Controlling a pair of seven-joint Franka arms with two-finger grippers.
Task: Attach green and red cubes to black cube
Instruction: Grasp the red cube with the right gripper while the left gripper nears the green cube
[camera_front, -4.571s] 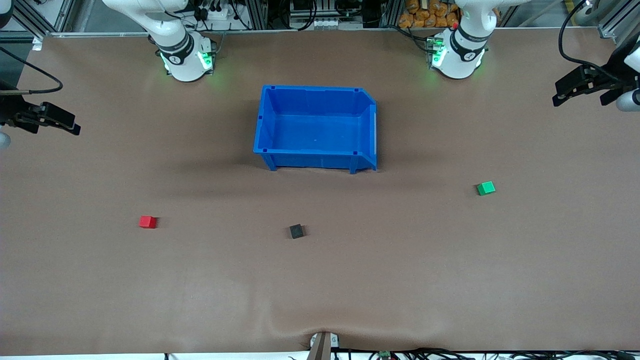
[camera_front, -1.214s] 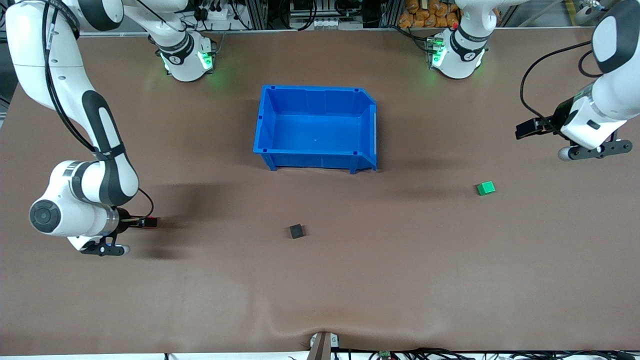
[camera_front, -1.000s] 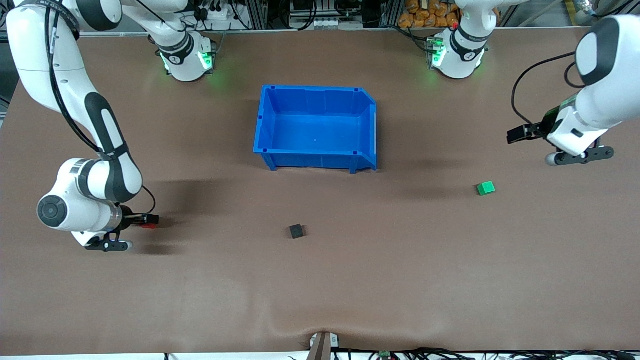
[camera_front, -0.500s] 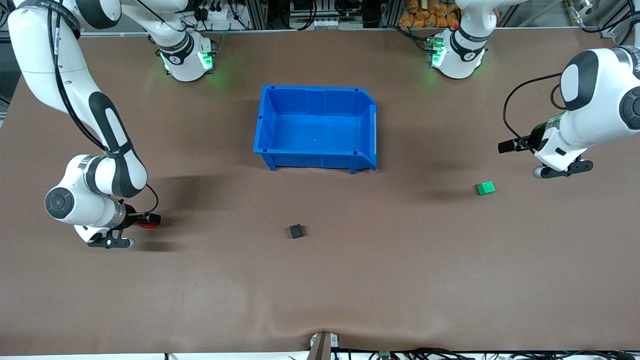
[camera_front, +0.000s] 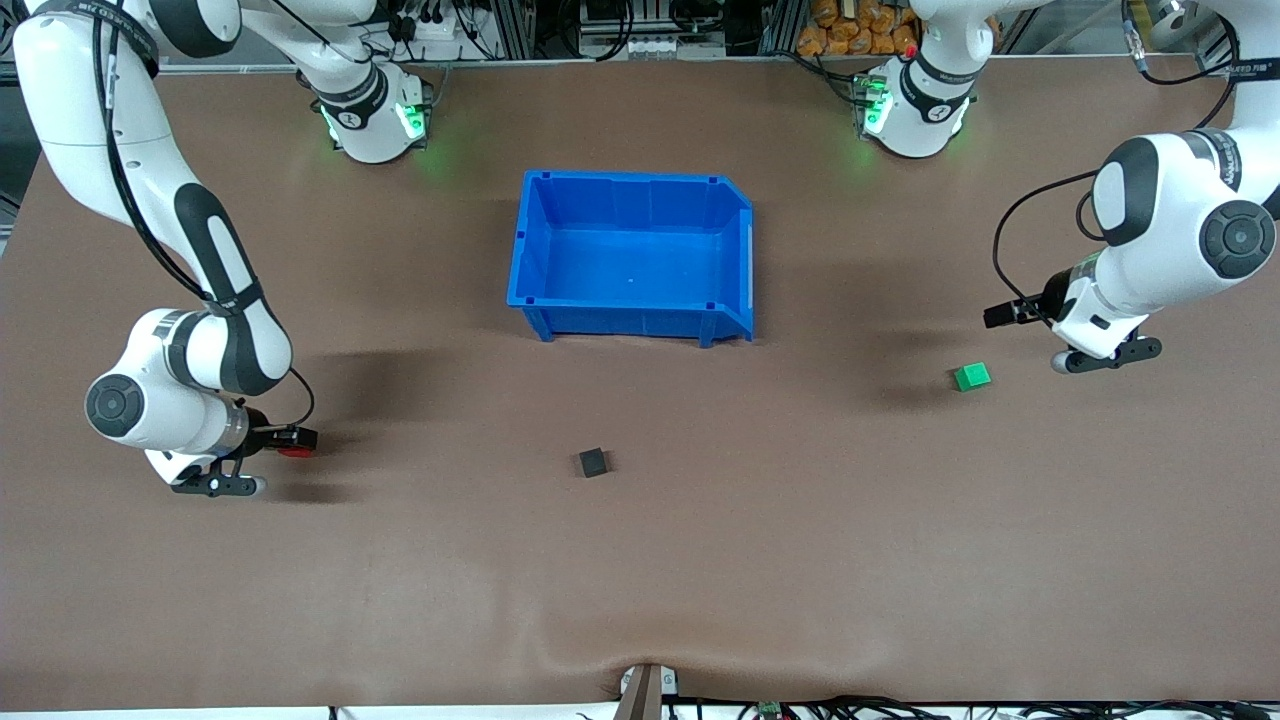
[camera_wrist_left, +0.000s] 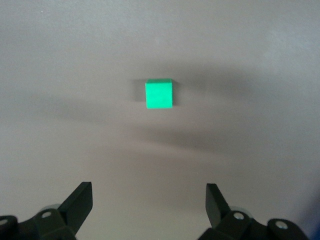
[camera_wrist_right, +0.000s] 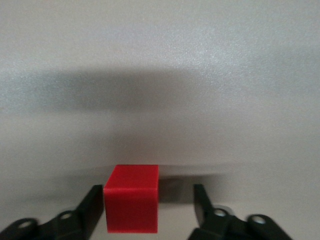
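Red cube (camera_wrist_right: 132, 205), plain and hard-looking, probably light and rigid, sits on the brown surface (camera_front: 640, 560) at the right arm's end, between the right pincer's (camera_wrist_right: 149, 210) spread fingers; flat opposite faces suit gripping. Green cube (camera_wrist_left: 159, 94) waits under the wide-open left pincer (camera_wrist_left: 149, 207). Black cube (camera_front: 593, 462) lies mid-surface, nearer the front camera than the blue bin (camera_front: 530, 240).

The little black cube (camera_front: 592, 462) sits flat mid-table. The green cube (camera_front: 971, 376) lies toward the left arm's end, the red cube (camera_front: 295, 451) toward the right arm's.
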